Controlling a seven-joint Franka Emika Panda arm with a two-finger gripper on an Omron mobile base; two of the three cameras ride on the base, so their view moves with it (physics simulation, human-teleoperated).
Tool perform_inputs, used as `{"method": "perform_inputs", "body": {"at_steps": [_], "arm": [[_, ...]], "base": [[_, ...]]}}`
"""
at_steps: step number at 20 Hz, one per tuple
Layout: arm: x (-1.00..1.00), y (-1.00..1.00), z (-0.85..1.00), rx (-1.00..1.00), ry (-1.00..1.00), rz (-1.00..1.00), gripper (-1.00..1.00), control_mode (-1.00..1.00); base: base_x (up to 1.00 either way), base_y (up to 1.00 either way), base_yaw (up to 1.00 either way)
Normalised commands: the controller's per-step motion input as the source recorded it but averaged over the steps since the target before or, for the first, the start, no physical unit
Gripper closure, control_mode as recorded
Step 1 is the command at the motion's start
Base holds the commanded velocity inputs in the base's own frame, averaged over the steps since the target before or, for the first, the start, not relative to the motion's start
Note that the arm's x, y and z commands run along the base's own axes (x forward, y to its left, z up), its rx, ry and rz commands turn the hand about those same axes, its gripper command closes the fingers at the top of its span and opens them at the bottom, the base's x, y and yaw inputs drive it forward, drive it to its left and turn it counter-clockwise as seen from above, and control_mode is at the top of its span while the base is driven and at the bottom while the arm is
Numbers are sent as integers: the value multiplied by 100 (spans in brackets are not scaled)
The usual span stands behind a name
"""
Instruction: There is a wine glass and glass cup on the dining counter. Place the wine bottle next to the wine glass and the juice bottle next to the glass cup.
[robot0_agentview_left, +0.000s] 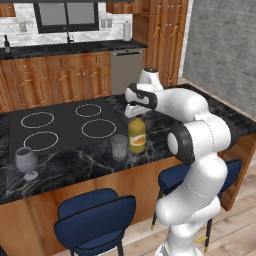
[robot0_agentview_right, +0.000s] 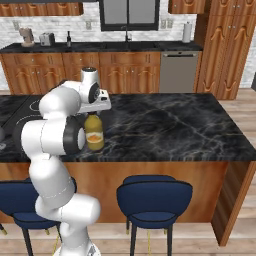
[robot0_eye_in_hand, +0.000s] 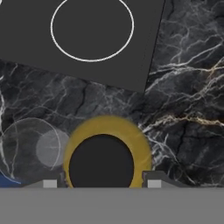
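Note:
The stubby yellow-orange juice bottle (robot0_agentview_left: 137, 135) (robot0_agentview_right: 94, 132) (robot0_eye_in_hand: 109, 127) stands upright on the dining counter (robot0_agentview_left: 75, 165) (robot0_agentview_right: 165, 125) (robot0_eye_in_hand: 183, 87), close beside the glass cup (robot0_agentview_left: 119, 146) (robot0_eye_in_hand: 30, 148). My gripper (robot0_agentview_left: 134, 111) (robot0_agentview_right: 95, 109) (robot0_eye_in_hand: 101, 183) hangs straight over its black cap, open, with a finger on either side and a small gap to the cap. The wine glass (robot0_agentview_left: 26, 161) stands near the counter's left front edge. The slim dark wine bottle (robot0_agentview_left: 6, 45) (robot0_agentview_right: 68, 39) stands far off on the back counter.
White cooktop rings (robot0_agentview_left: 98, 128) (robot0_eye_in_hand: 92, 26) lie behind the bottle and cup. Blue stools (robot0_agentview_left: 95, 220) (robot0_agentview_right: 154, 195) stand along the island's front. A toaster (robot0_agentview_right: 47, 38) sits on the back counter near the wine bottle. A paper towel roll (robot0_agentview_right: 187, 32) stands at its right end.

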Motion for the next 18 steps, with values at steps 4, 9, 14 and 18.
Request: {"method": "perform_inputs", "body": {"at_steps": [4,9,14,18], "arm": [[-3,4,-27,0,0,-5,-100,-100],[-10,2,-15,0,-3,-3,-100,-100],[-15,0,0,0,-1,0,-100,-100],[-8,0,2,0,0,0,-100,-100]], "base": [[0,0,0],[0,0,0],[0,0,0],[0,0,0]]}}
